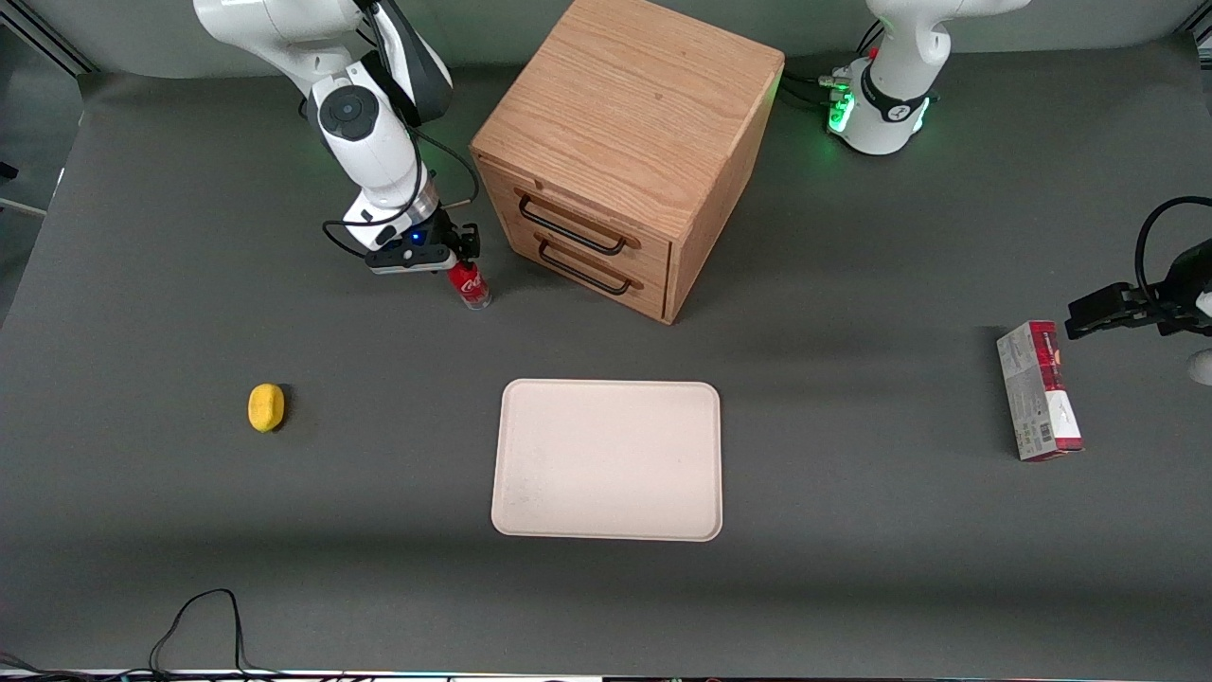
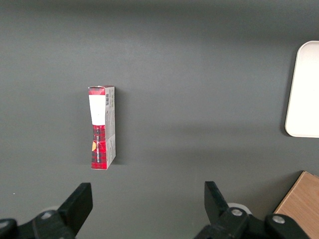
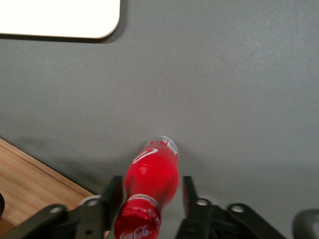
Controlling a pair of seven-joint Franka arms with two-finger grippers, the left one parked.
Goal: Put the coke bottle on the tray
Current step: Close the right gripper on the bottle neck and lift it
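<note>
The coke bottle (image 1: 470,285), with red cap, red label and clear base, stands upright on the dark table in front of the drawer cabinet, farther from the front camera than the tray. My right gripper (image 1: 462,254) is lowered over its top. In the right wrist view the gripper (image 3: 151,191) is open, with one finger (image 3: 115,186) close to each side of the bottle (image 3: 152,174) and a small gap showing on one side. The cream tray (image 1: 606,459) lies flat and bare, nearer the front camera; a corner shows in the right wrist view (image 3: 60,17).
A wooden drawer cabinet (image 1: 625,152) with two black handles stands close beside the bottle, and its edge shows in the right wrist view (image 3: 30,184). A yellow object (image 1: 266,407) lies toward the working arm's end. A red-and-grey carton (image 1: 1039,390) lies toward the parked arm's end.
</note>
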